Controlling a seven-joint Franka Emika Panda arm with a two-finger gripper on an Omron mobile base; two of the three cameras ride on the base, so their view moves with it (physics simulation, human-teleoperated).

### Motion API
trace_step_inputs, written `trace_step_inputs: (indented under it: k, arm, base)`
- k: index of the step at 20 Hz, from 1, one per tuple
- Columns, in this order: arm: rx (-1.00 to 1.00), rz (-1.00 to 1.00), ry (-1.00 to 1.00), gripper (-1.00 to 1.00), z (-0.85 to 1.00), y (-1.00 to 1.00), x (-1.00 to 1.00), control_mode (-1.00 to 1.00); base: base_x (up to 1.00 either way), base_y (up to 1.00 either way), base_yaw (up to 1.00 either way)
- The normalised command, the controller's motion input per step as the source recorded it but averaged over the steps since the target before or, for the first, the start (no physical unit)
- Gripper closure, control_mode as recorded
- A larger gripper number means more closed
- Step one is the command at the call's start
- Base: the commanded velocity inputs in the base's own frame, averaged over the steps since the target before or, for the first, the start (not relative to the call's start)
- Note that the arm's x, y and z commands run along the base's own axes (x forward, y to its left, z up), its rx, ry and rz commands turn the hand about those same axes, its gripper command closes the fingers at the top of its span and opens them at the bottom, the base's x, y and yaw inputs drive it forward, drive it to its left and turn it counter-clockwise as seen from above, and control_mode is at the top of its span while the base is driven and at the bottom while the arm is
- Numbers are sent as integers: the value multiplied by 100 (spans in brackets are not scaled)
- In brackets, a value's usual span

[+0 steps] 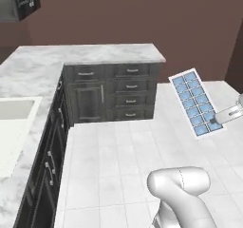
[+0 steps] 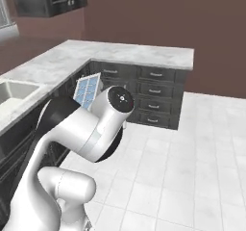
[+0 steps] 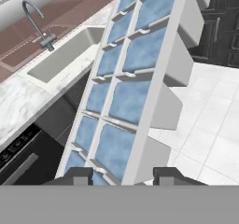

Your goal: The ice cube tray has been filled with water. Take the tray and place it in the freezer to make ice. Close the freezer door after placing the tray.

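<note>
Dark finger tips of the pincer [image 3: 121, 176] stood at the near end of the small flat white rectangular ice cube tray [image 3: 135, 78], one tip on each side of it, narrowly parted and closed on that end. From the left base camera the pincer [image 1: 219, 120] gripped the tray [image 1: 197, 103] at its lower right end. Tray was held up in the air, well above the white tiled floor [image 1: 118, 165], tilted with its long axis slanting up and away from the pincer. Pale blue glossy water [image 3: 128, 99] sat in two rows of square cells; cell faces turned toward the left base camera.

From the right base camera, a corner of the tray [image 2: 88, 90] showed behind the white arm's rounded elbow joint [image 2: 103, 124].

Beyond the tray, on the hand camera: pale rectangular sink basin [image 3: 65, 55] with a curved grey metal faucet [image 3: 37, 24], set in the grey-white marbled table [image 3: 23, 106].

Wider scene: the marbled table [image 1: 85, 56] ran in an L shape, with dark panelled cabinets and drawers [image 1: 118, 91] beneath it, silver bar handles on the drawers. Brown wall [image 1: 142, 13] behind. Dark upper cabinet [image 1: 19, 1] at top left of the left base camera. Tray hung well apart from the table, over open floor.
</note>
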Motion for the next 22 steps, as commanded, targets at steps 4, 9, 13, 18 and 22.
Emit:
trace_step_inputs:
  k: [4,9,13,18,22]
  arm:
    - [0,0,0,100,0,0,0,100]
    - [0,0,0,100,0,0,0,100]
    - [0,0,0,100,0,0,0,100]
    - [0,0,0,100,0,0,0,100]
    - [0,0,0,100,0,0,0,100]
  base:
    - [0,0,-40]
    - [0,0,-39]
    - [0,0,-37]
    - [0,0,-36]
    - [0,0,-35]
